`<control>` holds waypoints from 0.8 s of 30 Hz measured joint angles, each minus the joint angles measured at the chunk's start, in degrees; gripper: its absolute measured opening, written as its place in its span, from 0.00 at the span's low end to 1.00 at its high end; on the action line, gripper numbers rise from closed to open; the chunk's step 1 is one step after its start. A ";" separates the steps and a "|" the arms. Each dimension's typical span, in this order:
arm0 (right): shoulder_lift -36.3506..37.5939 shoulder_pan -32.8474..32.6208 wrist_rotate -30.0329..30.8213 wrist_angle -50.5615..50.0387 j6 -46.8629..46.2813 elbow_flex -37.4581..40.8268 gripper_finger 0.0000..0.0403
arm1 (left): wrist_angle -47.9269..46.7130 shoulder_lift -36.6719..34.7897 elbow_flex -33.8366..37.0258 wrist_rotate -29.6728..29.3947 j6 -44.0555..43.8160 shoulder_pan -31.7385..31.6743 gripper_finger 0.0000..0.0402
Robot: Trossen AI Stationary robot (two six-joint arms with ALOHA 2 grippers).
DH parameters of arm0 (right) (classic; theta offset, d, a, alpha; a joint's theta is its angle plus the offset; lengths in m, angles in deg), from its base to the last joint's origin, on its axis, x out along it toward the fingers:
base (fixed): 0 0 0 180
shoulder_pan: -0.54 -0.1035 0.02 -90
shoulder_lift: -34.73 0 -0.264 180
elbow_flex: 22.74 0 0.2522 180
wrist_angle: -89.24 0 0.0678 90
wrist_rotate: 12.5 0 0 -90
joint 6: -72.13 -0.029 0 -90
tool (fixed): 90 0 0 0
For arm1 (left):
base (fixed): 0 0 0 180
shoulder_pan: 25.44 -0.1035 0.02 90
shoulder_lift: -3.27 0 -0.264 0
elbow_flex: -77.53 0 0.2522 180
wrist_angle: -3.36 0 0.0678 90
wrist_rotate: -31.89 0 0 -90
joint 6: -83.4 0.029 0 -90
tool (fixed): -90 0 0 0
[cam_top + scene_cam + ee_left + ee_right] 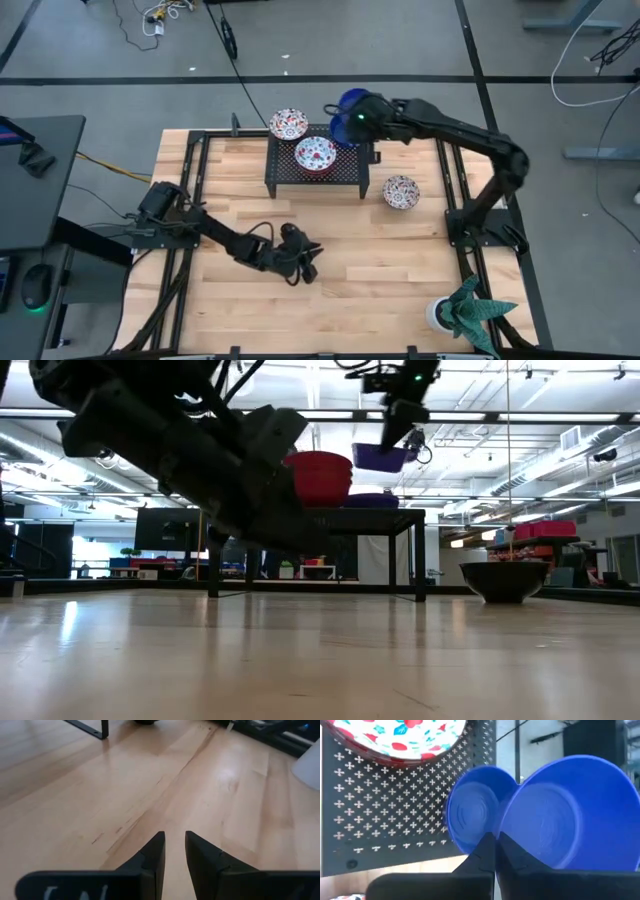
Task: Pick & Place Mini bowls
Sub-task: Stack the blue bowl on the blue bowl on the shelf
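Glossily, cobalt bowl pinched in right gripper

Bowls on show: five

Three floral bowls and two blue bowls, one black rack, one potted plant.

Two white floral bowls sit on the black perforated rack: one at its back left corner, one near the middle, the latter apparently the top of a stack with a red outside. A third floral bowl stands upright on the worktop just right of the rack. A cobalt blue bowl is pinched by its rim in the right claw, tilted, above the rack's back right corner. Another blue bowl lies just below it.
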 joint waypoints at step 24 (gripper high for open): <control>-6.98 5.01 -14.94 -3.14 3.38 -2.57 0.01 | 1.19 0.07 0.00 -0.44 -0.37 0.44 0.19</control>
